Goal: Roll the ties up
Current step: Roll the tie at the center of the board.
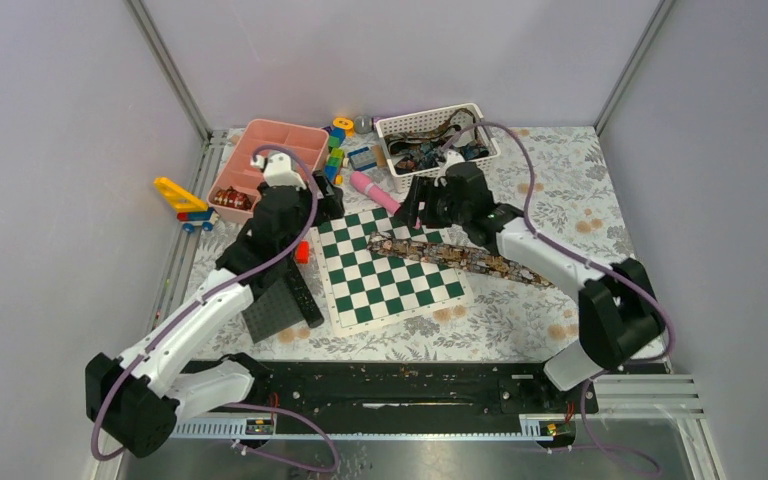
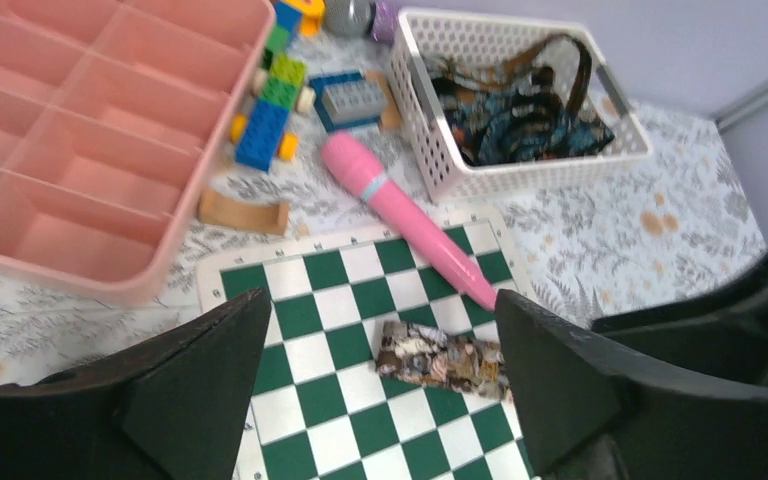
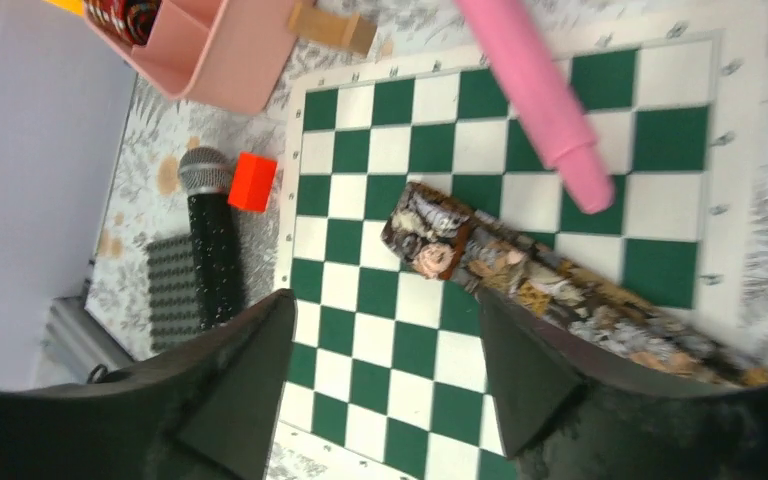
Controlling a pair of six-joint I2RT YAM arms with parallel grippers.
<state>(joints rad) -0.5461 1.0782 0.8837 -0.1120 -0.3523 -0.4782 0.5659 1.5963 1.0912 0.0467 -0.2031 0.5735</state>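
One patterned brown and tan tie [image 1: 455,256] lies flat and slanted across the green and white chessboard [image 1: 360,290], its narrow end to the left. That end shows in the left wrist view [image 2: 438,360] and in the right wrist view [image 3: 440,238]. More ties [image 1: 430,148] are piled in the white basket [image 2: 430,140]. My left gripper [image 1: 328,200] is open and empty above the board's far left corner; the tie end lies ahead between its fingers [image 2: 210,380]. My right gripper [image 1: 415,205] is open and empty above the board's far edge, just behind the tie.
A pink compartment tray [image 1: 265,140] stands at the back left with a small red patterned coil [image 1: 232,200] in it. A pink cylinder [image 1: 375,190] lies on the board's far edge. Toy blocks [image 1: 335,150], a red cube [image 1: 302,252], a black microphone [image 1: 302,292] and a grey studded plate [image 1: 270,312] lie to the left.
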